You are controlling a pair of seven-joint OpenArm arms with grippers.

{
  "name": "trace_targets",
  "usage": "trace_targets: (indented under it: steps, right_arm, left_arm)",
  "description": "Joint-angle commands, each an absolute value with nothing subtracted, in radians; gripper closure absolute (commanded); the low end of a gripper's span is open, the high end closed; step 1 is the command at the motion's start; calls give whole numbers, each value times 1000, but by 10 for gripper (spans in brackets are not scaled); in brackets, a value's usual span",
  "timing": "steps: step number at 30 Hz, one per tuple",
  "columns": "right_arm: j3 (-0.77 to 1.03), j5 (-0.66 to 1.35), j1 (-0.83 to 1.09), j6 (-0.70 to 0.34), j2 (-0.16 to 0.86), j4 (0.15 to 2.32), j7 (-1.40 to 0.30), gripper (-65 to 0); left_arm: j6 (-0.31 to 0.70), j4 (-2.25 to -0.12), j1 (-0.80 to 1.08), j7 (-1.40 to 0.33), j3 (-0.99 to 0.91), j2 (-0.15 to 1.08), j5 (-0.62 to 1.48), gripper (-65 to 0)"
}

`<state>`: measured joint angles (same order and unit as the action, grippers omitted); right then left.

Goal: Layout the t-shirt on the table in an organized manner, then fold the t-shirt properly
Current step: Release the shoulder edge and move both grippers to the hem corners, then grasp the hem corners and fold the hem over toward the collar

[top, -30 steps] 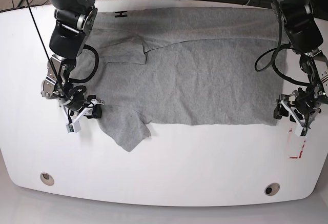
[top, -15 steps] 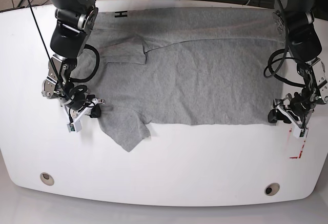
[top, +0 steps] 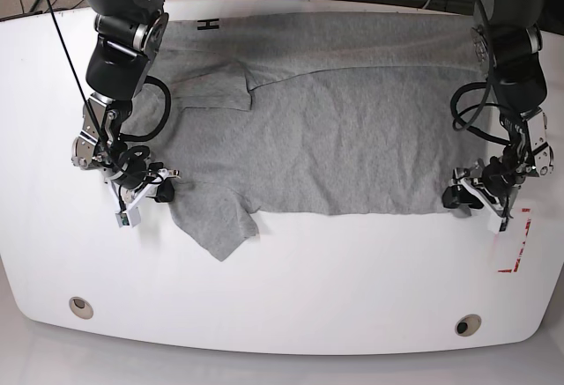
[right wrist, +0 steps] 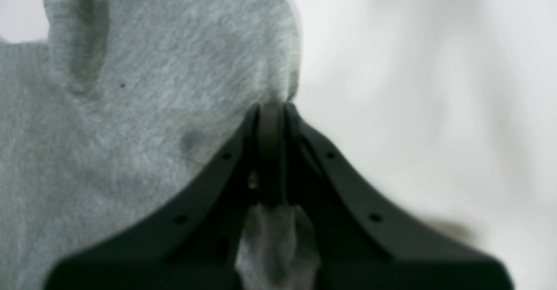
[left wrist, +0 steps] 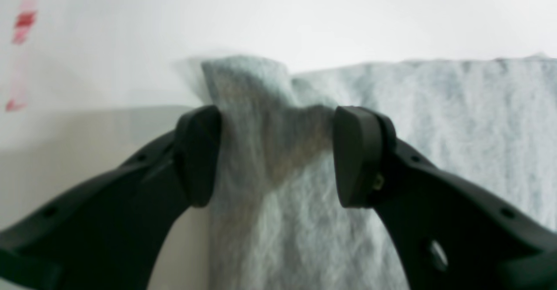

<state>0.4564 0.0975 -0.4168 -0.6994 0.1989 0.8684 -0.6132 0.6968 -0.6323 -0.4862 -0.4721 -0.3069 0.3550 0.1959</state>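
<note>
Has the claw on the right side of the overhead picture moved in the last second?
Yes. The left claw slid leftward, away from the red mark, onto the t-shirt corner.

The t-shirt [top: 326, 129] lies spread on the surface [top: 291, 297], reaching from the far edge to about the middle, with bare surface in front of it. In the base view, one sleeve [top: 216, 226] juts toward the near edge at the left. The right gripper [top: 145, 193] sits at the shirt's left edge, just behind that sleeve; the left gripper [top: 464, 196] sits at the shirt's near right corner. Two grommet holes [top: 81, 306] lie near the front edge, one toward each corner.
</note>
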Motion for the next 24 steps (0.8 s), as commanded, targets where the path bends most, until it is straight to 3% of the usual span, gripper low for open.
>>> trace_targets:
  steps: [1, 8, 10, 17, 24]
  right_arm:
    - [453, 77, -430, -698, 208, 874, -645, 0]
    - [453, 77, -430, -698, 208, 874, -645, 0]
    - [453, 77, -430, -698, 208, 874, -645, 0]
    - [453, 77, -430, -698, 209, 874, -645, 0]
    - [447, 67, -426, -698, 206, 940, -650, 0]
  left_arm:
    - [698, -625, -507, -467, -308, 369, 200, -383]
    - [698, -630, -507, -469, -308, 367, 200, -369]
    - [698, -630, -507, -469, -308, 367, 200, -322]
    - [698, -628, -507, -469, -308, 366, 200, -22]
    - [698, -631, -507, -470, -306, 366, 200, 0]
